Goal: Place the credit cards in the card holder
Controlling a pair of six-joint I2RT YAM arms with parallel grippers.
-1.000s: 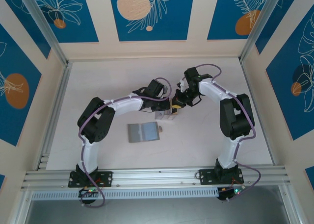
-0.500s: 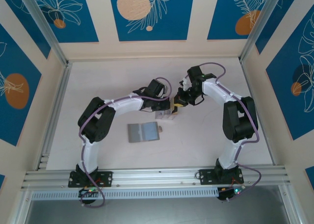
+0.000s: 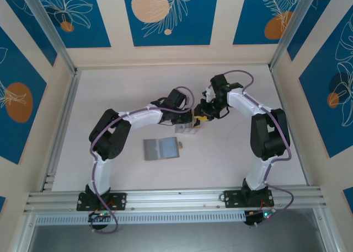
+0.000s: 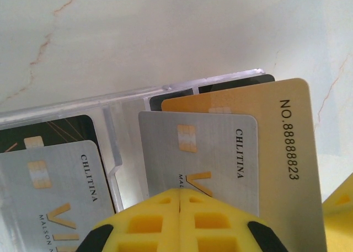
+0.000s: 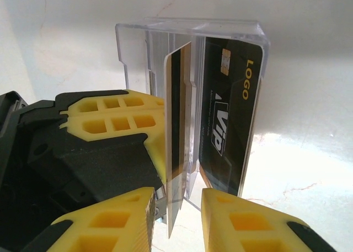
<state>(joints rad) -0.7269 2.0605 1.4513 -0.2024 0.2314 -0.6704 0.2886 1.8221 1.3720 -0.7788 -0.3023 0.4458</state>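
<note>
The grey card holder (image 3: 161,149) lies flat on the table, nearer than both grippers. Several credit cards stand in a clear plastic sleeve (image 5: 138,42): a silver card (image 4: 201,147), a gold card (image 4: 287,147) and a black card (image 5: 229,114). My left gripper (image 4: 179,194) is shut, its tips against the face of the silver card. Its yellow fingers (image 5: 116,114) show beside the sleeve in the right wrist view. My right gripper (image 5: 176,199) is open. An edge-on card (image 5: 175,130) stands between its jaws with a gap on each side.
Both grippers (image 3: 196,118) meet over the sleeve at mid table. Metal rails (image 3: 60,130) run along the table's sides, and another runs along its near edge. Pale bare tabletop (image 3: 231,153) lies around the holder.
My right gripper's jaws have opened, letting go of the edge-on card. The right arm shifted slightly a second ago and has held still since. My left gripper stays shut in place.
</note>
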